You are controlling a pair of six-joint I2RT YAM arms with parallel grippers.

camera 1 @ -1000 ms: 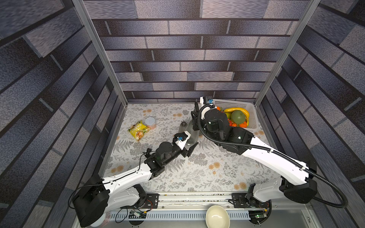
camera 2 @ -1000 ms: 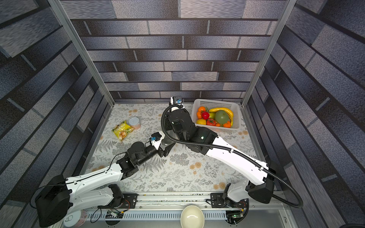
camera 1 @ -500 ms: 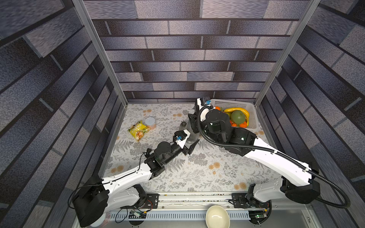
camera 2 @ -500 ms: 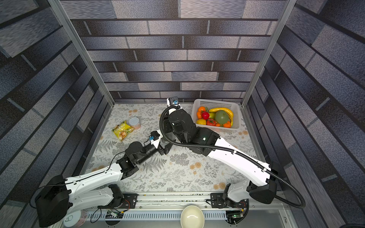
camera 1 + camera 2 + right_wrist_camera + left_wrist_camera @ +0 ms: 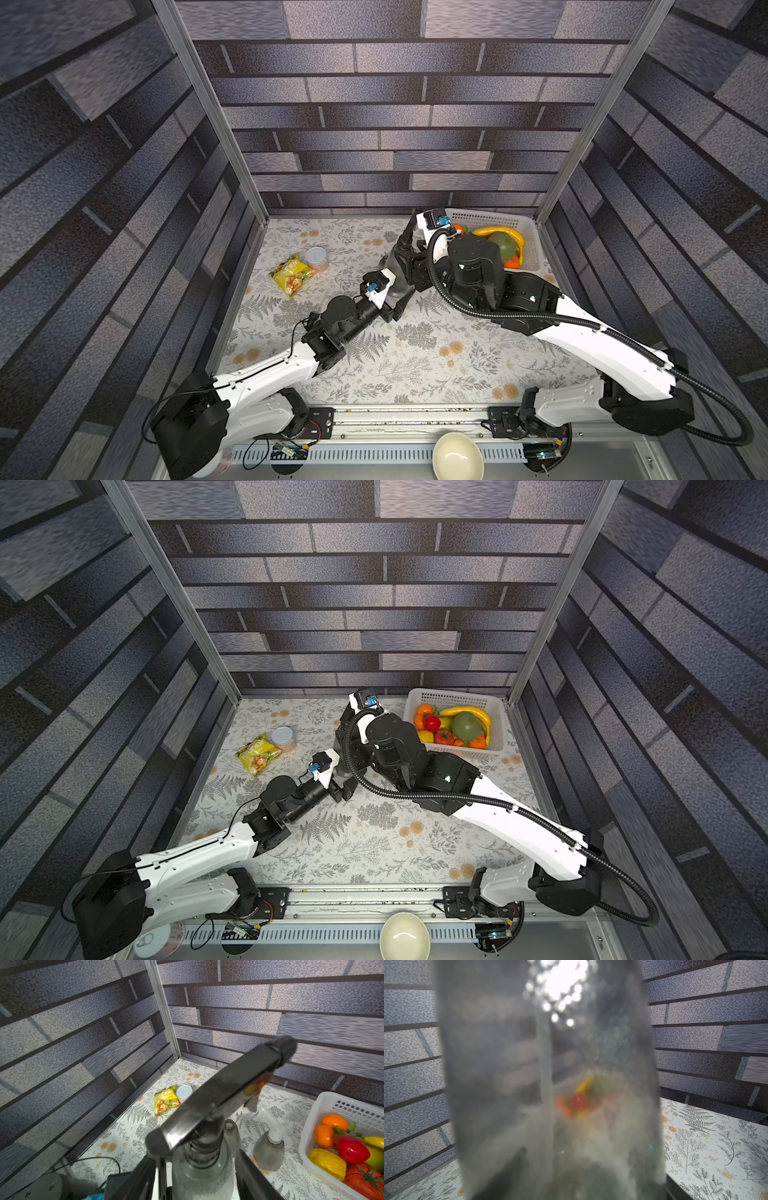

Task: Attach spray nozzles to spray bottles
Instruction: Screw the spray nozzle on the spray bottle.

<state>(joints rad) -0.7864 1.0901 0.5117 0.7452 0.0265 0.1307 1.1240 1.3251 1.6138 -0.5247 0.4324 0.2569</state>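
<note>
Bowl (image 5: 457, 457), cream-coloured, sits nearest, on the metal ledge in front of the counter (image 5: 415, 365), whose cloth carries a fern and flower print. Both arms stretch from the front rail toward the middle of the counter and meet there.

The left end effector (image 5: 392, 310) lies low on the left. It is closed on the lower body of the held spray bottle (image 5: 203, 1174), which stands upright. In the left wrist view that smoky grey bottle (image 5: 508, 1084) fills most of the view, with a thin pale tube running down inside it. A black spray nozzle (image 5: 224, 1088) sits on the bottle's neck, its long head slanting across the right wrist view.

The right end effector (image 5: 197, 1157) reaches toward the bottle from the right, nearly level. Its jaws are parted to either side of the shoulder below the nozzle and grip nothing. A sliver of gap shows on each side.

Just behind the held bottle stands an open-necked spray bottle (image 5: 230, 1134). Beside that, toward the basket, is a third spray bottle (image 5: 268, 1153) wearing a white spray nozzle (image 5: 274, 1135). In both top views the right arm hides these two.

Farther back on the left lie a yellow snack bag (image 5: 166, 1101) and, just beside it, a silver-lidded can (image 5: 184, 1092). In the far right corner a white basket (image 5: 324, 1101) holds coloured fruit, among them oranges, a banana and a tomato.
</note>
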